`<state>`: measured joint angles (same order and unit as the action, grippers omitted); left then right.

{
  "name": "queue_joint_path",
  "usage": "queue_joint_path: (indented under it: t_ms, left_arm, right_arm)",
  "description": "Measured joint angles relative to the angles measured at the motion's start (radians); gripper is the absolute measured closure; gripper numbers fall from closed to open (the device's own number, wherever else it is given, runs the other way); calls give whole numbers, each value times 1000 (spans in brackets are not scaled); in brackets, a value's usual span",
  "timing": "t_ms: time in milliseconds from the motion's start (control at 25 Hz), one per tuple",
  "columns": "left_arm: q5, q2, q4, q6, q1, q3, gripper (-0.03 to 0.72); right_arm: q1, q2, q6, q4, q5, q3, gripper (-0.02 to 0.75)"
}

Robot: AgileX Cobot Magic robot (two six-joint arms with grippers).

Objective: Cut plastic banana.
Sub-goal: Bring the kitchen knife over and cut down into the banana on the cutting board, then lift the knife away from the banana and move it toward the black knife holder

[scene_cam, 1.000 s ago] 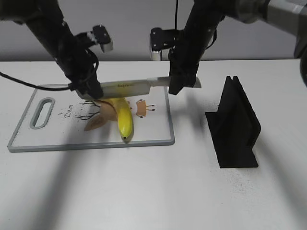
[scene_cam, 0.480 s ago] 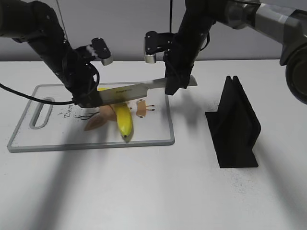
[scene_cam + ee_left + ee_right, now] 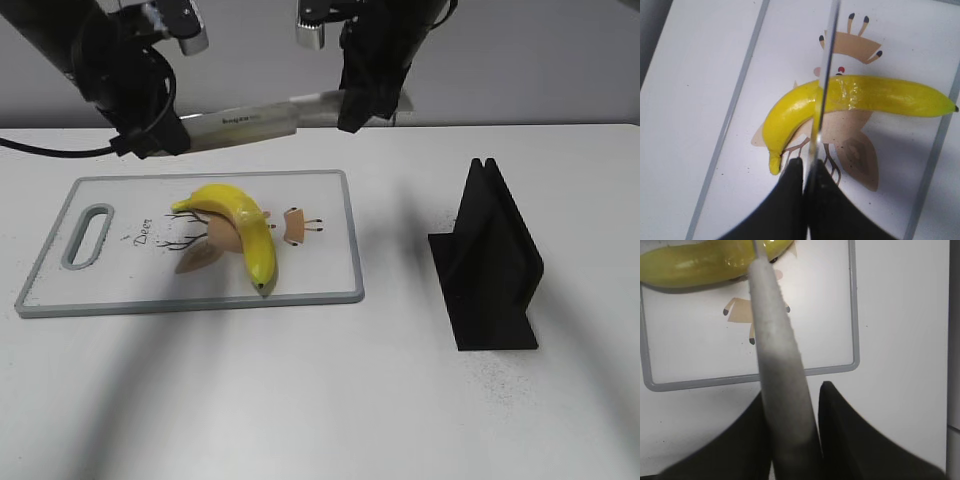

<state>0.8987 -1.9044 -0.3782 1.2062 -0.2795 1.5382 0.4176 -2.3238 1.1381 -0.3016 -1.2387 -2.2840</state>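
Observation:
A yellow plastic banana (image 3: 247,223) lies on the white cutting board (image 3: 325,270), in one piece as far as I can see. A knife (image 3: 250,118) hangs level, well above the banana. My left gripper (image 3: 150,138) is shut on the blade's tip end. My right gripper (image 3: 365,98) is shut on the grey handle. In the left wrist view the blade (image 3: 823,95) runs edge-on across the banana (image 3: 875,95) from the shut jaws (image 3: 805,170). In the right wrist view the handle (image 3: 772,340) sits between the fingers (image 3: 795,390), with the banana (image 3: 700,260) at the top.
A black knife stand (image 3: 490,260) stands on the table to the right of the board. The board has a grey rim (image 3: 855,315), a handle slot (image 3: 88,235) at its left end and a deer drawing under the banana.
Both arms have lifted the knife from just above the banana to well above the board. The banana has not moved and is now uncovered.

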Motion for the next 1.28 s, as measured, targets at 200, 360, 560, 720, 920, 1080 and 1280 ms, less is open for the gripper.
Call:
queue_joint_path:
  t_ms: [200, 360, 560, 720, 920, 1080, 1280]
  left_arm:
    - [-3, 40, 9, 0, -3, -1, 693]
    - [-8, 42, 11, 15, -3, -7, 683]
    - [-63, 42, -2, 11, -2, -7, 339]
    - [-135, 42, -19, 7, -2, -8, 74]
    - [-227, 60, -27, -47, 0, -9, 49]
    - [-328, 106, -44, -89, 14, -9, 47]
    - [-391, 171, -66, -221, 56, -9, 47]
  right_arm:
    - [0, 29, -3, -4, 0, 12, 502]
    - [0, 30, -6, -7, 0, 17, 502]
    - [0, 30, -21, -15, 0, 17, 519]
    - [-2, 30, -40, -19, 0, 17, 539]
    - [-6, 30, -60, -14, 7, 17, 551]
    - [-7, 31, -67, -9, 7, 17, 551]
    - [-9, 73, -89, 7, 11, 63, 551]
